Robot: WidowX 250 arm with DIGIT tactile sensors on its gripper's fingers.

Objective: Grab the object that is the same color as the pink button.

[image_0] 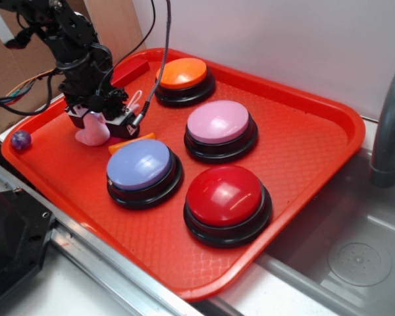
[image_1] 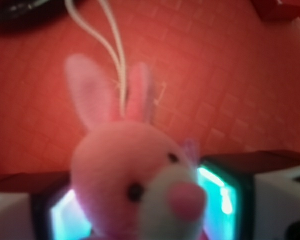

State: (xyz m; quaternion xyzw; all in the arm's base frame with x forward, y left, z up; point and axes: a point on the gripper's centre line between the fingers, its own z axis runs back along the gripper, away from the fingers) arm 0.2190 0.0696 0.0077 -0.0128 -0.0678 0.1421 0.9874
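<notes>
The object, a small fuzzy pink plush animal [image_0: 92,136], sits on the red tray [image_0: 303,151] near its back left. My gripper [image_0: 95,125] is directly over it. In the wrist view the plush [image_1: 135,175] fills the gap between my two fingers and touches both lit pads, so my gripper [image_1: 140,212] is shut on it. Its white string loop [image_1: 112,45] trails away over the tray. The pink button [image_0: 218,123], with a pale pink dome on a black base, stands at the tray's middle, right of my gripper.
A lavender-blue button [image_0: 139,164] and a red button [image_0: 225,195] stand nearer the front, an orange button [image_0: 182,72] at the back. An orange wedge [image_0: 133,143] lies beside the plush. A purple ball [image_0: 21,139] rests at the left rim. A steel sink [image_0: 362,257] lies right.
</notes>
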